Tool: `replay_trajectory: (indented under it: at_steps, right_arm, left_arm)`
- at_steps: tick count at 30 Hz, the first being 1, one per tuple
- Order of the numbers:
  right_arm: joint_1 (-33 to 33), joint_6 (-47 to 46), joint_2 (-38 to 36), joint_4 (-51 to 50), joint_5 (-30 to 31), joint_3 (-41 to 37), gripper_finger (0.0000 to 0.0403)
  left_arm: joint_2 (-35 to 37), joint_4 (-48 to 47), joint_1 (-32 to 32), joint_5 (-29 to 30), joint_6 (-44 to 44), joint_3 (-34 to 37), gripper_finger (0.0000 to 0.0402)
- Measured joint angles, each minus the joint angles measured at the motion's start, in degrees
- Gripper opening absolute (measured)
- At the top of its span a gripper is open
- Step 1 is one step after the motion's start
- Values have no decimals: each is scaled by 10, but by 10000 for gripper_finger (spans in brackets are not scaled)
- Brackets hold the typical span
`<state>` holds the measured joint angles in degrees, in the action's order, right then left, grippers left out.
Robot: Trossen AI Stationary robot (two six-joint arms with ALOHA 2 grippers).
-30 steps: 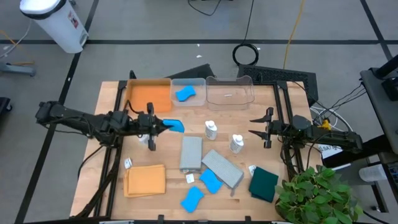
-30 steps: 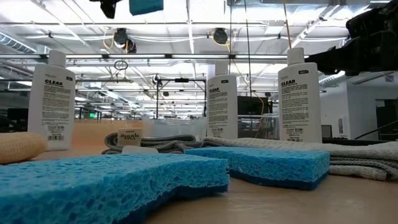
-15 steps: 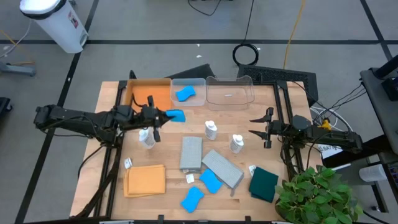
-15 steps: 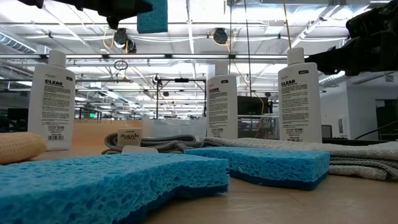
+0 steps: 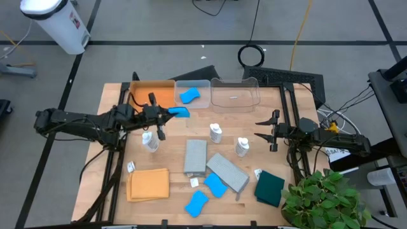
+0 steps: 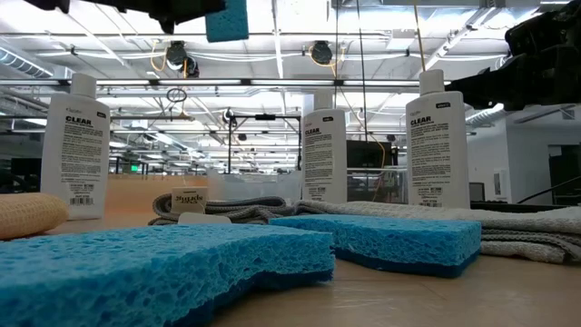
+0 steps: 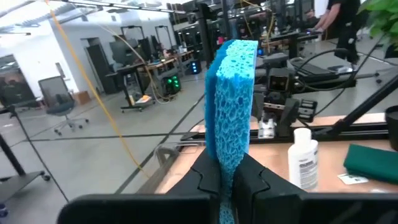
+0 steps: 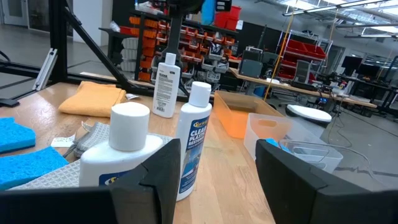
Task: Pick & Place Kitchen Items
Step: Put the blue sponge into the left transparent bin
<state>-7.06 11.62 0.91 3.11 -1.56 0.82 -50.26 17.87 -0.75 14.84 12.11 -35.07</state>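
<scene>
My left gripper (image 5: pixel 168 112) is shut on a bright blue sponge (image 5: pixel 180 112), held high over the table just near of a clear bin (image 5: pixel 205 85); that bin holds another blue sponge (image 5: pixel 189 96). Two more sponges (image 5: pixel 215 185) (image 5: pixel 196 203) lie flat near the front edge. Three white bottles (image 5: pixel 150 141) (image 5: pixel 215 132) (image 5: pixel 241 147) stand upright. Two grey cloths (image 5: pixel 195 156) (image 5: pixel 227 172), an orange cloth (image 5: pixel 148 184) and a dark green cloth (image 5: pixel 269 188) lie flat. My right gripper (image 5: pixel 257 129) waits open at the right, nothing between its fingers. My left gripper pinches the sponge's end nearest the wrist (image 7: pixel 227 163) between its two fingers (image 7: pixel 205 177), one on each broad face. The fingers reach in level from the table's left. The sponge stands on edge, sticks out past the fingertips and is lifted clear of the table.
An orange tray (image 5: pixel 152 97) sits at the far left beside the clear bin; a second clear bin (image 5: pixel 234 94) stands to its right. A potted plant (image 5: pixel 324 200) overhangs the near right corner. Small paper tags (image 5: pixel 131 166) lie among the cloths.
My left gripper has swung toward the table's far edge, carrying the sponge away from above the left bottle toward the clear bin. It has rolled a little. The sponge stays lifted clear in the shut fingers.
</scene>
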Motion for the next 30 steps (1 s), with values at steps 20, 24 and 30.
replay_trajectory:
  at_steps: [20, 24, 30]
  right_arm:
    - [0, 0, 0, 0, 0, 0, 181]
    - [0, 0, 0, 0, 0, 0, 181]
    - [0, 0, 0, 0, 0, 0, 181]
  left_arm:
    - [-12, -8, -7, 0, -1, 0, 13]
    - [-18, 25, -15, 2, 14, -1, 12]
    - [-37, 29, -35, 1, 13, -1, 24]
